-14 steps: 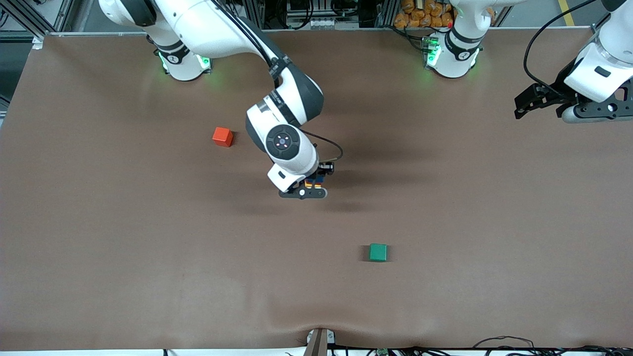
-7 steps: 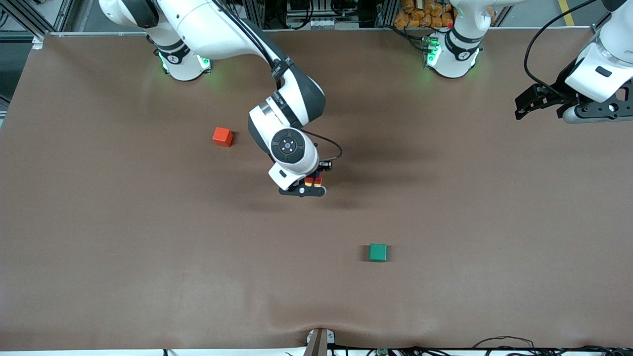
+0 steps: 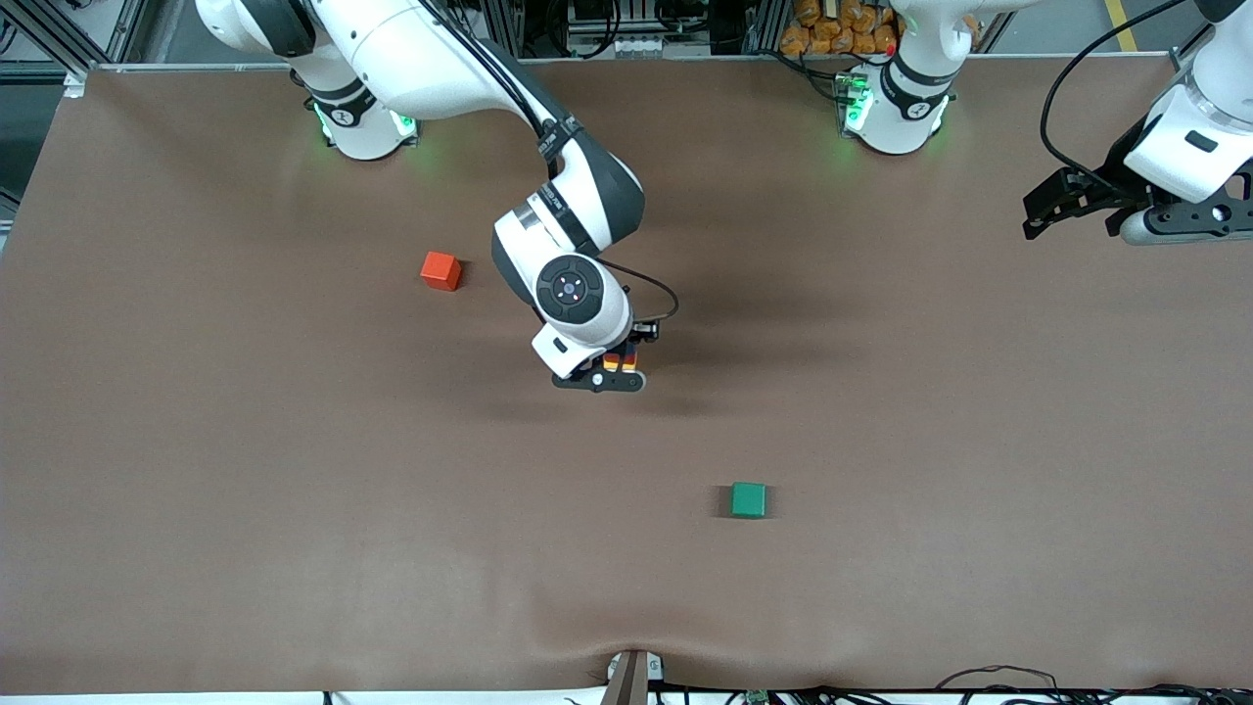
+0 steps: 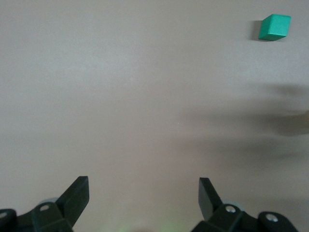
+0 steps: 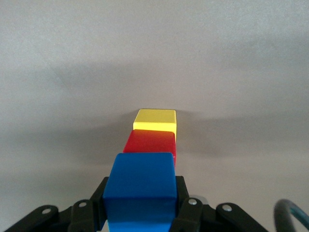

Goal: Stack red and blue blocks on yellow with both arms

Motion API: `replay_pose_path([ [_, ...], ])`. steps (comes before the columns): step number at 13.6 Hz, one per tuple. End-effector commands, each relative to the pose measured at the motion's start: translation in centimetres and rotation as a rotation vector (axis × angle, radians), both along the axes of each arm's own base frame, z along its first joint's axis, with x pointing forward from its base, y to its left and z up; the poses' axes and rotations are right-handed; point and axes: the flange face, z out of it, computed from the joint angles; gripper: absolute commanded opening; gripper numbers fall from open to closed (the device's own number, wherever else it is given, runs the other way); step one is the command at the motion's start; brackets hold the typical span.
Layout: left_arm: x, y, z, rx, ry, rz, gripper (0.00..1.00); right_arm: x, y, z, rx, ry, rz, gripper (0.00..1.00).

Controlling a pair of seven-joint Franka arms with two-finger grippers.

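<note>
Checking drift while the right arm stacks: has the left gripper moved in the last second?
Yes, slightly. The left gripper, open over the left arm's end of the table, has shifted a little away from the left base, toward that table end, in the front view.

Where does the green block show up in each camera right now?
Front view: green block lies on the table, nearer the camera than the right gripper.
Left wrist view: green block at the upper corner, well clear of the open left gripper.
Right wrist view: not in it.
Shared landmark: the brown table.
</note>
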Motion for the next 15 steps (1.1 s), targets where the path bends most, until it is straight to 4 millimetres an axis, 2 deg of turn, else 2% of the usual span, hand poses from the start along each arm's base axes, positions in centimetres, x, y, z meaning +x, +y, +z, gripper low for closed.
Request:
replay_pose_path([
  [1, 0.0, 0.2, 0.2, 0.005, -0.015, -0.007, 1.0, 0.1, 0.7, -0.2, -0.015, -0.023, 0.004, 1.0],
  [3, 0.0, 0.3, 0.3, 0.004, -0.017, -0.005, 1.0, 0.2, 0.6, 0.1, -0.015, -0.022, 0.004, 1.0],
  [5, 0.2, 0.2, 0.7, 0.003, -0.032, -0.007, 1.0, 0.8, -0.5, 1.4, -0.022, -0.002, -0.007, 1.0],
  [6, 0.6, 0.2, 0.8, 0.002, -0.037, -0.008, 1.0, 1.1, -1.2, 3.2, -0.03, 0.021, -0.008, 1.0],
  [8, 0.7, 0.2, 1.2, 0.001, -0.043, -0.008, 1.0, 3.9, -4.6, 7.3, -0.016, 0.062, -0.047, 1.0],
  [9, 0.7, 0.2, 1.6, 0.001, -0.047, -0.009, 1.0, 4.3, -5.5, 9.1, -0.018, 0.072, -0.049, 1.0],
  [10, 0.7, 0.2, 2.3, 0.001, -0.057, -0.01, 1.0, 4.7, -7.4, 11.0, -0.027, 0.091, -0.06, 1.0],
  [12, 0.5, 0.1, 2.9, 0.001, -0.055, -0.009, 1.0, 5.8, -12.8, 16.5, -0.019, 0.103, -0.107, 1.0],
  [14, 0.2, 0.0, 3.1, 0.004, -0.035, -0.015, 1.0, 6.8, -18.4, 19.0, -0.03, 0.149, -0.136, 1.0],
  [15, 0.1, -0.3, 3.0, 0.005, -0.028, -0.018, 1.0, 7.2, -22.0, 20.9, -0.021, 0.16, -0.147, 1.0],
])
